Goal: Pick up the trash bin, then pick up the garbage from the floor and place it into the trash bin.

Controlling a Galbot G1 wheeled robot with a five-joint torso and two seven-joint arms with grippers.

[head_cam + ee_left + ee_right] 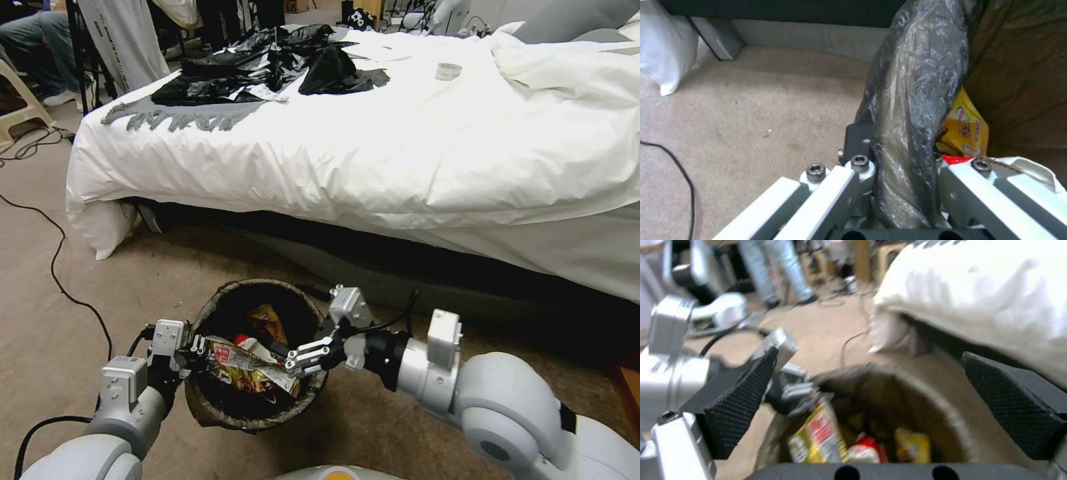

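Your left gripper [197, 352] is clamped on the near-left rim of the trash bin [257, 407], holding it above the carpeted floor [100, 267] just in front of the bed [400, 153]. In the left wrist view you can see the liner-wrapped rim [911, 110] running straight between the two fingers [858, 140], one finger outside the wall and the other inside it, both pressed against the dark plastic.

Your right gripper [303, 357] sits over the bin's opening on the near-right side, reaching in from the right. Its fingers [742, 396] are spread wide apart with nothing between them; in the right wrist view the black textured pads frame the mouth of the trash bin [925, 400] from either side.

The garbage lies inside the bin. A long crinkled snack wrapper [250, 367] stretches across the opening from the left gripper toward the right gripper's fingertips, its right end just beside them; you cannot tell whether it touches them. Deeper in, a yellow wrapper [267, 321] leans against the far inner wall, and a red-and-white piece [865, 448] rests beside it.

A black cable [57, 260] trails over the carpet to the left of the bin.
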